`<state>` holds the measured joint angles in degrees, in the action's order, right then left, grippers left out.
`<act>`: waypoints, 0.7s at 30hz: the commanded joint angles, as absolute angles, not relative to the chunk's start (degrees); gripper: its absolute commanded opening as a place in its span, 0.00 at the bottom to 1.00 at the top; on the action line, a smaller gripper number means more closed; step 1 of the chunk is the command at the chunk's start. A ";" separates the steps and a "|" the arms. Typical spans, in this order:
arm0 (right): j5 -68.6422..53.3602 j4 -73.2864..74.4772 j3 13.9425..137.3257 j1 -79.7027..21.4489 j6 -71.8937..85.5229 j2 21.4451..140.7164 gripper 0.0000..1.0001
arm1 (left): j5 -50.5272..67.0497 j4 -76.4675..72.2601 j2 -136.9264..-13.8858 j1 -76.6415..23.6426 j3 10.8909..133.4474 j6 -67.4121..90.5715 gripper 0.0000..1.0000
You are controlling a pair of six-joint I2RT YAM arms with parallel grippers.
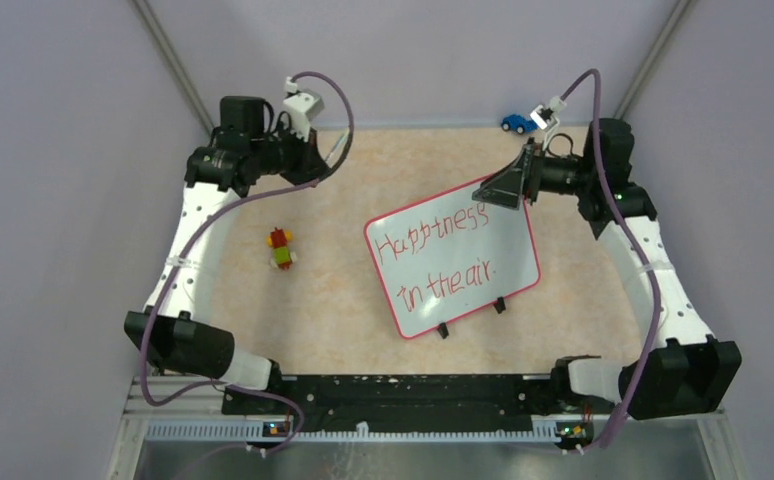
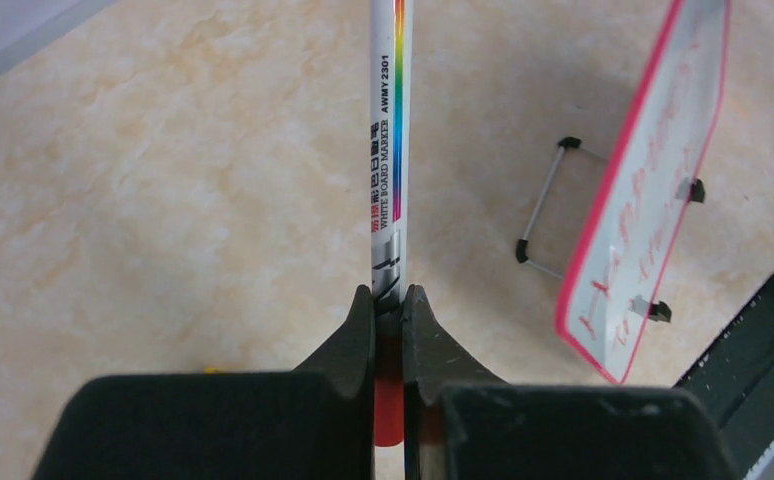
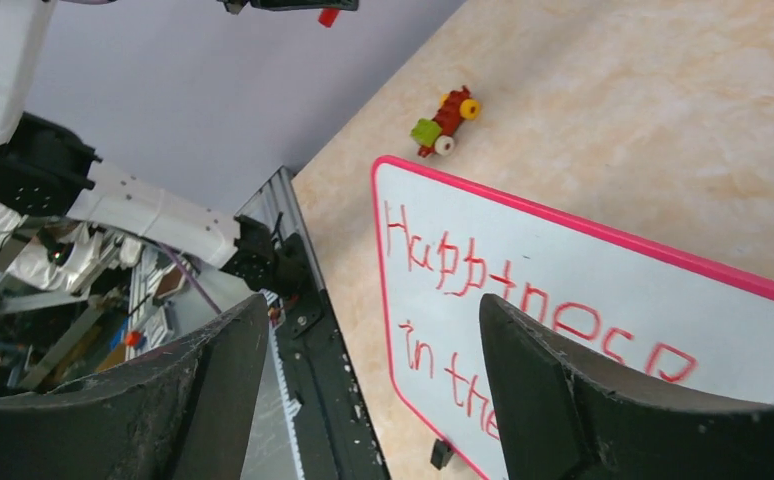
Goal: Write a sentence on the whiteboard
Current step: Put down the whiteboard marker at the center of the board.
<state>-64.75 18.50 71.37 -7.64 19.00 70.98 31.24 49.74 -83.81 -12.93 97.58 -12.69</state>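
Two left fingers (image 2: 348, 340) on one marker (image 2: 388, 150); one whiteboard (image 1: 443, 310), two toys (image 1: 281, 248) (image 1: 514, 123)

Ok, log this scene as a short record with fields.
whiteboard: standing on its feet, leaning back
sentence: red, two lines, "Happiness in the air."
left gripper: shut on the marker
right gripper: open, empty, by the whiteboard's top edge
toys: block toy left of the whiteboard; blue car beyond the right gripper
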 commanded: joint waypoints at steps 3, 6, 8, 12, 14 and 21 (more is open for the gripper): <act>-65.96 20.97 73.67 1.99 14.89 70.03 0.75 | 33.78 46.40 -82.79 -1.93 89.56 -10.61 0.00; -64.17 25.97 73.71 5.63 9.17 70.09 0.75 | 33.41 46.13 -83.69 -0.41 84.02 -10.18 0.00; -62.58 29.41 73.36 7.78 5.74 70.13 0.75 | 33.13 45.61 -84.30 -0.36 80.06 -10.43 0.00; -60.91 33.88 71.71 11.35 0.64 69.81 0.75 | 30.93 43.94 -87.01 -0.41 71.84 -8.35 0.00; -60.14 35.36 70.97 12.52 -1.93 69.43 0.75 | 29.22 41.74 -88.78 -0.37 67.85 -8.46 0.00; -58.05 36.72 68.63 13.13 -4.63 67.66 0.75 | 24.83 34.98 -92.92 -1.70 60.17 -8.39 0.00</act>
